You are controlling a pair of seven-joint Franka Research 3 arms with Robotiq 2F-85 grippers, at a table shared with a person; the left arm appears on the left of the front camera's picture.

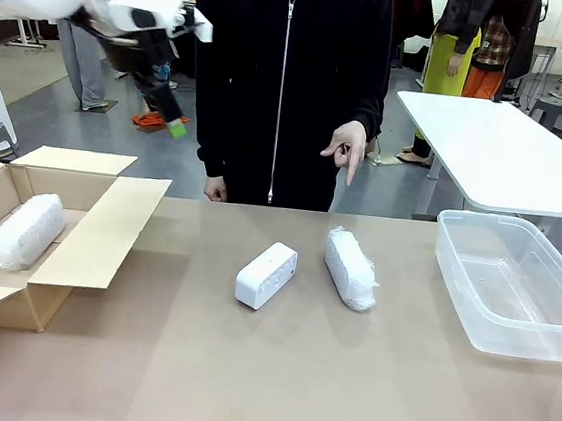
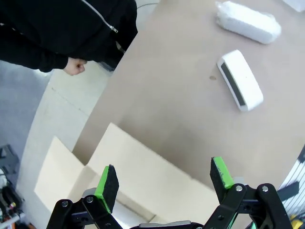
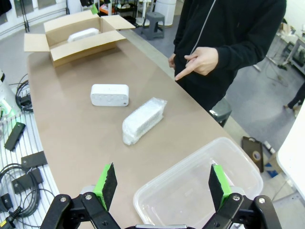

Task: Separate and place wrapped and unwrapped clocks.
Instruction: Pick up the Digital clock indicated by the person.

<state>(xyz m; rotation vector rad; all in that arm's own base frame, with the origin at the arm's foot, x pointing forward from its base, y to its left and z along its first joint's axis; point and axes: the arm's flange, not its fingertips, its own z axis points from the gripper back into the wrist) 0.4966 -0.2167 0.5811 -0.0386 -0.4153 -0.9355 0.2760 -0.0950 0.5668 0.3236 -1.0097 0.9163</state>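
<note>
Three clocks to track. One wrapped clock (image 1: 25, 231) lies in the cardboard box (image 1: 97, 236), below your left gripper (image 2: 163, 180), which hangs spread and empty. Ahead of your right gripper (image 3: 160, 184), also spread and empty above the clear bin (image 3: 238, 164), lie the bare clock (image 3: 110, 95) and the second wrapped clock (image 3: 143, 120), near each other. Beyond them, the person's hand (image 3: 202, 61) points down at the second wrapped clock.

Risks:
- Reach in now and you may strike that hand.
- The bubble wrap looks loose, so a shallow pinch could catch only film and slip.
- Wide fingers could knock the bare clock aside.
</note>
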